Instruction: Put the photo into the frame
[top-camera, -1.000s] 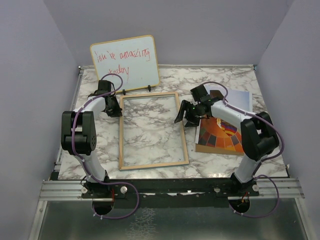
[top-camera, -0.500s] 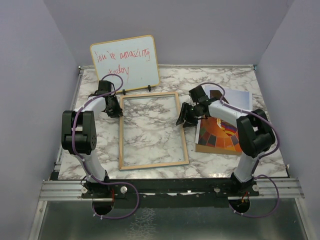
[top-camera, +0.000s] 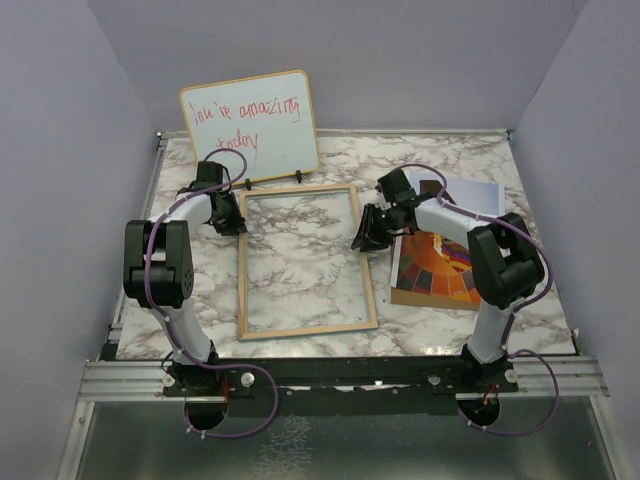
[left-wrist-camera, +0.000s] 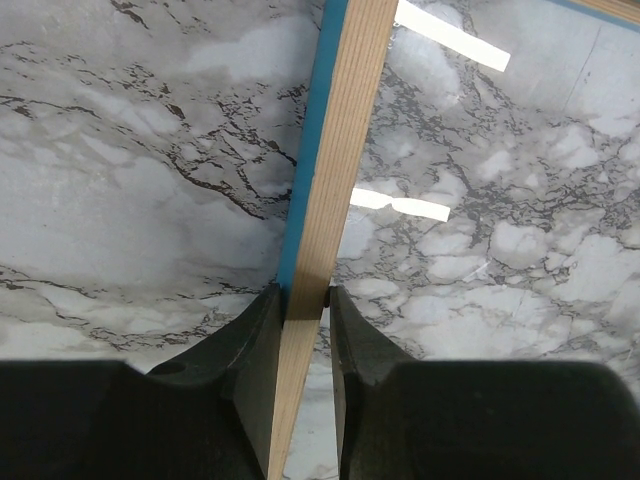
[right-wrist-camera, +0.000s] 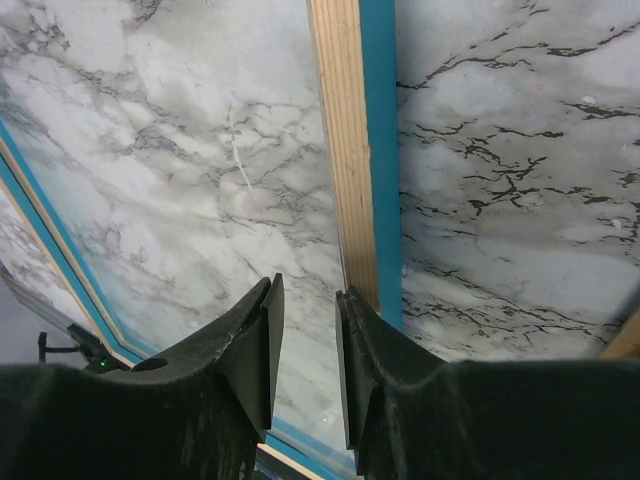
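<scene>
The frame lies flat mid-table, light wood face up, marble showing through its pane. My left gripper is shut on the frame's left rail near the far corner. In the left wrist view the fingertips pinch the wood and blue rail. My right gripper sits at the frame's right rail. In the right wrist view it is narrowly open over the pane with nothing between the jaws, just inside the rail. The photo, with orange and red balloon patches, lies right of the frame, partly under the right arm.
A whiteboard with red handwriting stands propped at the back left, just behind the frame's far edge. Grey walls enclose the table on three sides. The arm bases sit on a metal rail at the near edge.
My right gripper has moved slightly lower at the frame's right rail, and its jaws have narrowed. The left gripper and the frame have not moved.
</scene>
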